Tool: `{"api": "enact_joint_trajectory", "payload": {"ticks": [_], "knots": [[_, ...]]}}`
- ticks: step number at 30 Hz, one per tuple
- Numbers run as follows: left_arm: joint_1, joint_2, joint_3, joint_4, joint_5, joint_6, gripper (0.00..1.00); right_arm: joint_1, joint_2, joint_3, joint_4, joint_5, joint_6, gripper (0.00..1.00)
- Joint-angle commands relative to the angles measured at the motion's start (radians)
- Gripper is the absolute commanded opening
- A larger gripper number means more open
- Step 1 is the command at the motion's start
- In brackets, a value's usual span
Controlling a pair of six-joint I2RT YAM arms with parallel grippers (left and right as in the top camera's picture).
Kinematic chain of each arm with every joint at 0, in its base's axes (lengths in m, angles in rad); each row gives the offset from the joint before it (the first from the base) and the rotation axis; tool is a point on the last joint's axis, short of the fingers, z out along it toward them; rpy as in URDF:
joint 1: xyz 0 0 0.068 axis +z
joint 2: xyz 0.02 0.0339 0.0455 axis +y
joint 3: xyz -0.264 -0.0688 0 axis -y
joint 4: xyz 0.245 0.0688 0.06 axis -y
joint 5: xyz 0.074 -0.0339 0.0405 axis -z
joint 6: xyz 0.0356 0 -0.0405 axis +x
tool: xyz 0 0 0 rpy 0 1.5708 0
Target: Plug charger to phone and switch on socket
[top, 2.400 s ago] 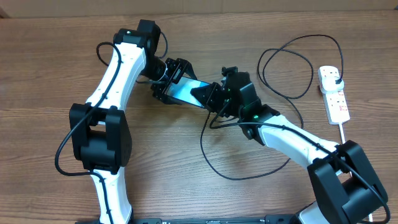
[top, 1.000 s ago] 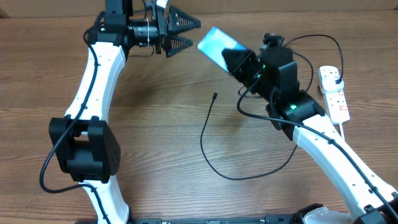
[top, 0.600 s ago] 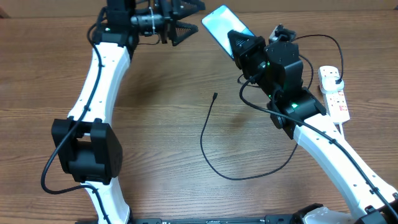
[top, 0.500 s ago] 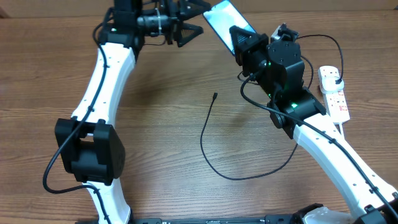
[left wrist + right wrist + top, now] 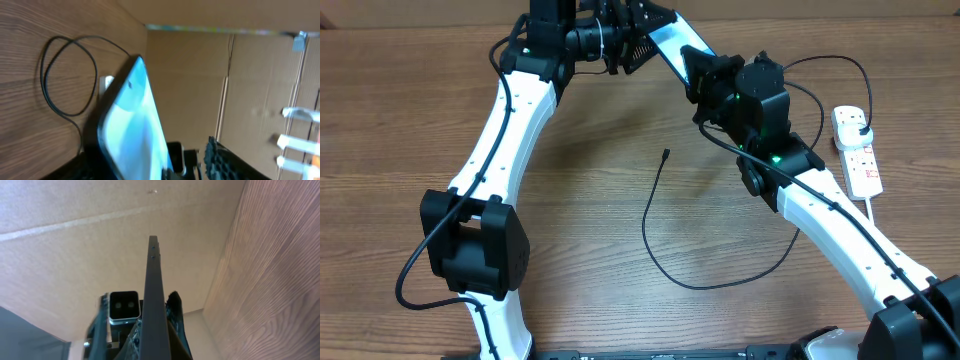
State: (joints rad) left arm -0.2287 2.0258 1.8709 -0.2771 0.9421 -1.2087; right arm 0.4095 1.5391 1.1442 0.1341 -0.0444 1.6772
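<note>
The phone (image 5: 669, 41) is held up off the table at the far edge, tilted, its light blue screen showing. My right gripper (image 5: 703, 68) is shut on its lower end. In the right wrist view the phone (image 5: 154, 295) is edge-on between my right gripper's fingers (image 5: 150, 342). My left gripper (image 5: 638, 34) is open with a finger on each side of the phone's upper end (image 5: 134, 125); its jaws (image 5: 150, 170) are spread. The charger's connector tip (image 5: 665, 153) lies loose on the table. Its black cable (image 5: 700, 285) loops to the socket (image 5: 857, 152) at the right.
The socket's thick white cord (image 5: 872, 212) runs toward the front right. A second loop of the black cable (image 5: 780, 100) lies beside the right arm and shows in the left wrist view (image 5: 65, 75). A cardboard wall (image 5: 100, 240) stands behind the table.
My right gripper has carried the phone up and back toward the far edge. My left gripper, open, has swung right until its fingers straddle the phone's upper end. The cable has moved only a little.
</note>
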Motion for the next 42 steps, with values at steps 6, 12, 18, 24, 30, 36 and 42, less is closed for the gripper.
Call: {"api": "enact_joint_trajectory", "payload": {"ticks": [6, 12, 18, 24, 30, 36, 42], "knots": [[-0.020, -0.021, 0.011, 0.000, -0.089, -0.007, 0.50, 0.012, 0.023, 0.036, 0.027, -0.038, 0.128, 0.04], [-0.029, -0.021, 0.011, -0.006, -0.127, -0.019, 0.41, 0.022, 0.027, 0.036, 0.039, -0.031, 0.130, 0.04], [-0.040, -0.021, 0.011, -0.006, -0.144, -0.056, 0.37, 0.030, 0.027, 0.036, 0.056, -0.017, 0.130, 0.04], [-0.050, -0.021, 0.011, -0.032, -0.168, -0.055, 0.27, 0.036, 0.027, 0.036, 0.056, -0.017, 0.130, 0.04], [-0.052, -0.021, 0.011, -0.040, -0.189, -0.056, 0.15, 0.042, 0.027, 0.036, 0.058, -0.017, 0.130, 0.04], [-0.053, -0.021, 0.011, -0.040, -0.191, -0.056, 0.09, 0.048, 0.027, 0.036, 0.058, -0.017, 0.129, 0.04], [-0.053, -0.021, 0.011, -0.040, -0.191, -0.056, 0.04, 0.048, 0.027, 0.036, 0.054, -0.017, 0.129, 0.08]]}}
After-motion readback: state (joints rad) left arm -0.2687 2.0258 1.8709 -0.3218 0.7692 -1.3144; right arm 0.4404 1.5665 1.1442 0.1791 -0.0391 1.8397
